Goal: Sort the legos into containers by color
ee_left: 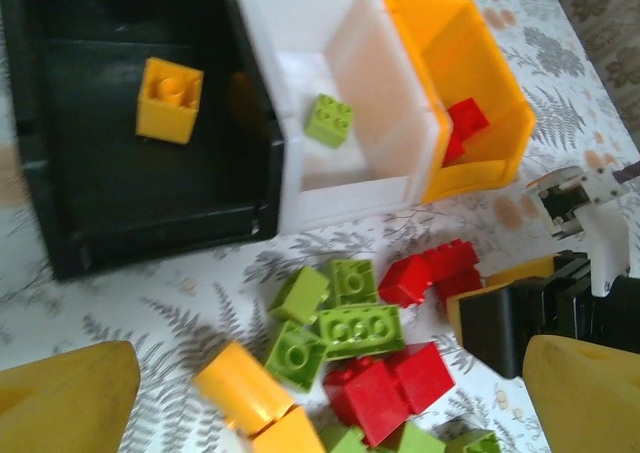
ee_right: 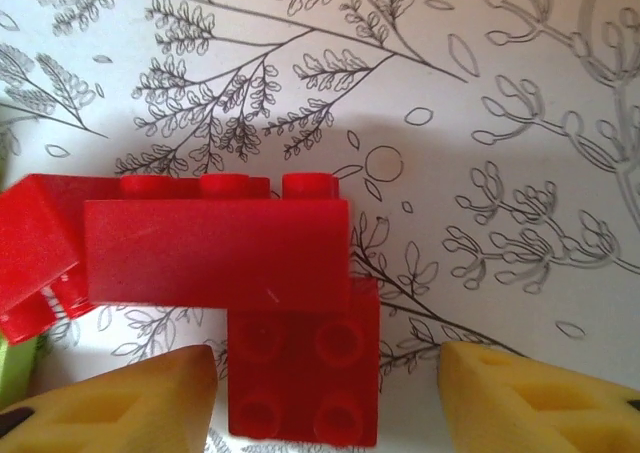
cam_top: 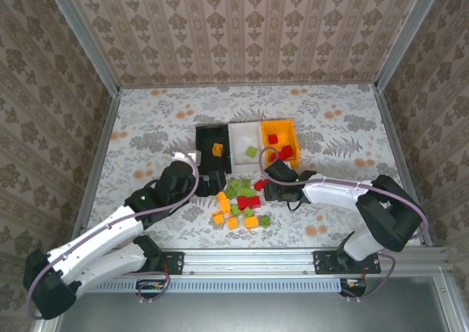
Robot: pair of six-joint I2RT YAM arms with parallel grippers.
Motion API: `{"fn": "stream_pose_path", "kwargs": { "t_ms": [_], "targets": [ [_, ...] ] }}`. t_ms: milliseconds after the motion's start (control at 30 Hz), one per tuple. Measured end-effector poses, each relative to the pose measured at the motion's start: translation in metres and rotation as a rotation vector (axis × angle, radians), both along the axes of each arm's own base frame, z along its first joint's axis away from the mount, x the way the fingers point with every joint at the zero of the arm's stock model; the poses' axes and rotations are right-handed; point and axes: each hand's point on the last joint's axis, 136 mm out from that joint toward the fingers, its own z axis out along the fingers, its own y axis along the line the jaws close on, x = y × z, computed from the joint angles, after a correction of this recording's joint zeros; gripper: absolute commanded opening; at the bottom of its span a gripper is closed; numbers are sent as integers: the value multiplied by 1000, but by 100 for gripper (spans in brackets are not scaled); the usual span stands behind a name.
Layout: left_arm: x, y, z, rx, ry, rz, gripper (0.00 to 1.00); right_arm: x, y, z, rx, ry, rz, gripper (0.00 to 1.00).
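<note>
Stock as I see it: three small open-top plastic bins abreast on the floral-patterned surface [cam_top: 330, 127]. The black bin [ee_left: 60, 223] holds one orange-yellow studded brick [ee_left: 168, 98], the white bin [ee_left: 340, 198] one light green brick [ee_left: 328, 120], the orange bin [ee_left: 490, 103] red bricks [ee_left: 462, 128]; loose bricks [ee_left: 355, 328] are heaped just in front. My left claw [ee_left: 330, 398] is spread wide and empty by the heap, and my right claw [ee_right: 325, 393], part open, straddles a square red brick [ee_right: 300, 343] without clamping it.
</note>
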Motion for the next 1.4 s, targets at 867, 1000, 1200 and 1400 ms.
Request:
{"fn": "stream_pose_path", "kwargs": {
  "t_ms": [867, 1000, 1200, 1400],
  "targets": [
    [-7, 34, -45, 40, 55, 101, 100, 62, -2, 132, 155, -233, -94, 32],
    [-8, 35, -44, 28, 48, 107, 100, 103, -13, 109, 82, -191, -174, 35],
    [-9, 38, -48, 26, 54, 114, 100, 137, -21, 81, 22, -140, -228, 53],
    [-10, 37, -53, 35, 71, 106, 99, 152, -15, 93, 41, -169, -225, 77]
  ]
}}
